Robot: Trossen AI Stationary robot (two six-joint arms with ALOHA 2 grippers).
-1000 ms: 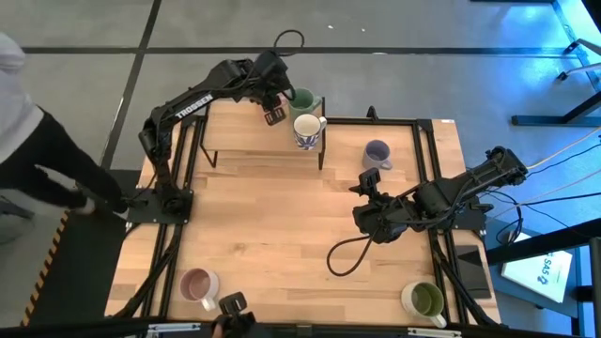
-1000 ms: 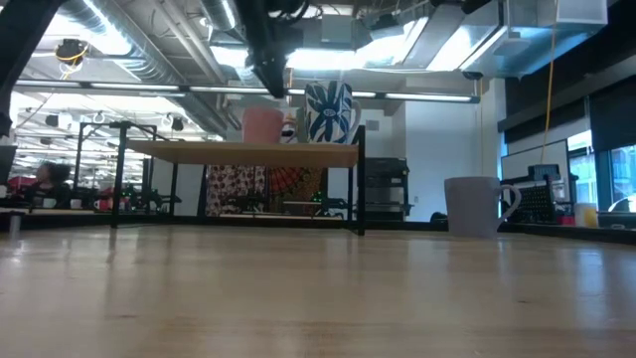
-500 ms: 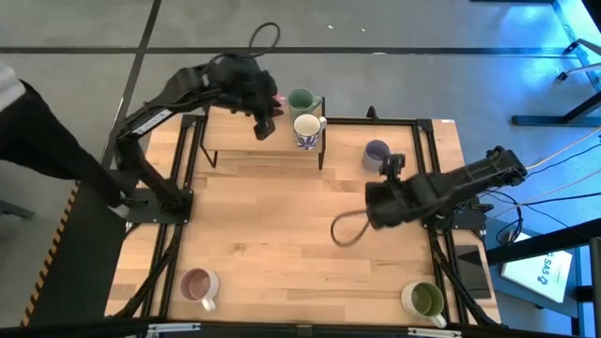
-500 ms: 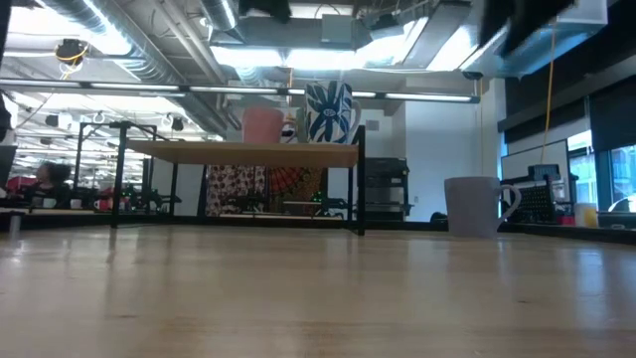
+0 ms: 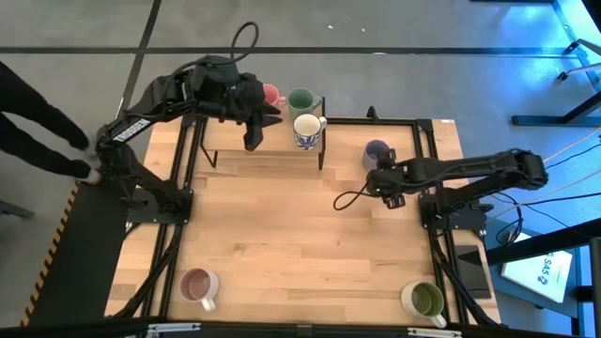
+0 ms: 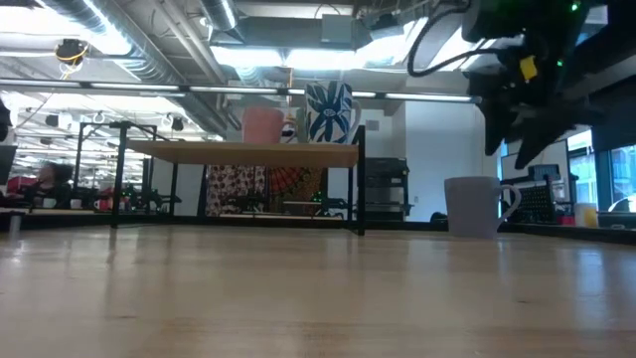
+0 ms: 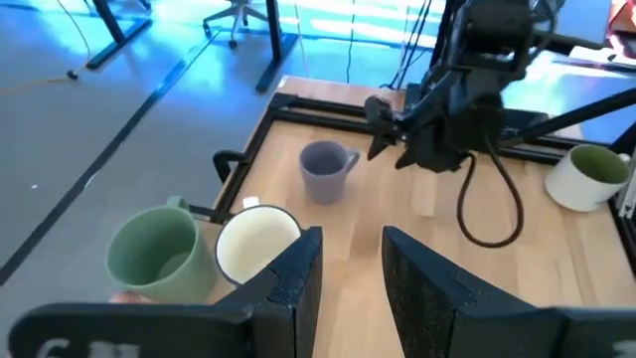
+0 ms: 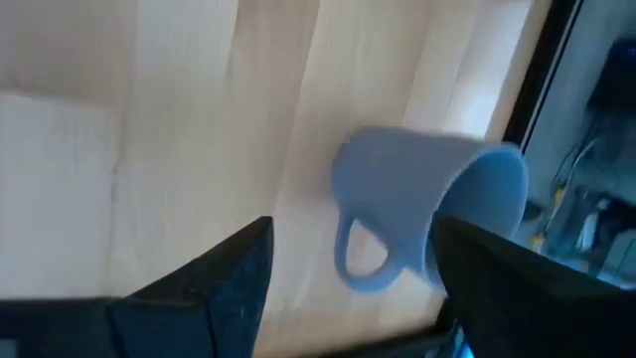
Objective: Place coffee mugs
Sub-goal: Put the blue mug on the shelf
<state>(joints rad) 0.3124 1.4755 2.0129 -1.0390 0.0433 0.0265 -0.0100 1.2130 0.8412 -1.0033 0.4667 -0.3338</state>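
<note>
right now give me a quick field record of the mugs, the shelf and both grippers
shelf: raised wooden rack at the table's far edge
on shelf: pink mug, green mug, blue-patterned mug
on table: lavender mug, beige-pink mug, cream mug with olive inside
left gripper: above the shelf, fingers slightly apart, empty
right gripper: open, next to the lavender mug, not gripping it

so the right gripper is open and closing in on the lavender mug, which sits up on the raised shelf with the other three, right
Not quite: the lavender mug stands on the table, beside the raised shelf, not on it, as the high view shows. The right gripper is open and right next to it.
</note>
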